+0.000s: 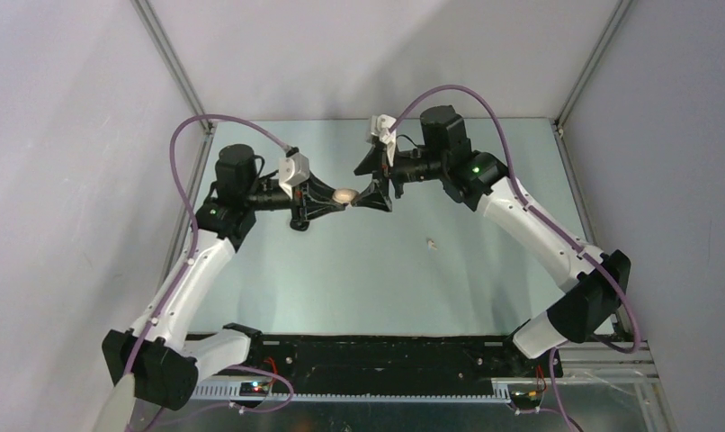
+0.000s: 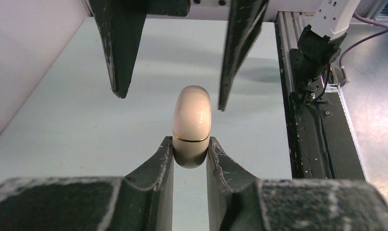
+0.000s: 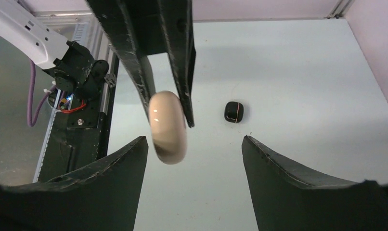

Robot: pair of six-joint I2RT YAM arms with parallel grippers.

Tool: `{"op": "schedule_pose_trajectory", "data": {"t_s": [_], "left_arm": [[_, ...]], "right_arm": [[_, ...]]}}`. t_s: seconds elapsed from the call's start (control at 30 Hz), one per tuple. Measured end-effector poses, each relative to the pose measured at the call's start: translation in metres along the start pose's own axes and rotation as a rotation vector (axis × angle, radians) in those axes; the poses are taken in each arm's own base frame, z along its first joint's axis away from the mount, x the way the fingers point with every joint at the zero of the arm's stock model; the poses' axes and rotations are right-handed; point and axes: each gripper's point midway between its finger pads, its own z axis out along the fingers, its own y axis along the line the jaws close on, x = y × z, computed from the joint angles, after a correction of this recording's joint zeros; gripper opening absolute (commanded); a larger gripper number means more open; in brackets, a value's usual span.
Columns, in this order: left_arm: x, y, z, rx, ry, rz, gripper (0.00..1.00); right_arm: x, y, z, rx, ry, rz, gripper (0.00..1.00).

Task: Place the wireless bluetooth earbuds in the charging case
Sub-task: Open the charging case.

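From above, the left gripper (image 1: 334,200) pinches the case (image 1: 344,194), with the right gripper (image 1: 370,196) just beside it. One earbud (image 1: 431,242) lies on the table (image 1: 341,279), right of the case.

Left wrist: both fingers clamp the case.

Right wrist: the right jaws are spread, flanking the case's end.

A pale green table (image 1: 368,288) sits inside plain grey-white walls (image 1: 62,135), with aluminium struts (image 1: 172,65) rising at the far corners. A black base plate (image 1: 386,353) runs along its near edge (a white slotted cable duct (image 1: 368,389) lies just in front).
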Motion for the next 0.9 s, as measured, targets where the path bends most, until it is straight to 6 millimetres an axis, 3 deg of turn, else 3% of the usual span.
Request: {"op": "schedule_pose_trajectory", "data": {"t_s": [0.47, 0.9], "left_arm": [[-0.011, 0.0, -0.007, -0.048, -0.009, 0.054, 0.0], [-0.01, -0.007, -0.005, -0.031, -0.003, 0.055, 0.0]], "right_arm": [[-0.011, -0.007, 0.003, 0.062, -0.033, 0.085, 0.68], [-0.021, -0.019, -0.002, 0.12, -0.067, 0.079, 0.68]]}}
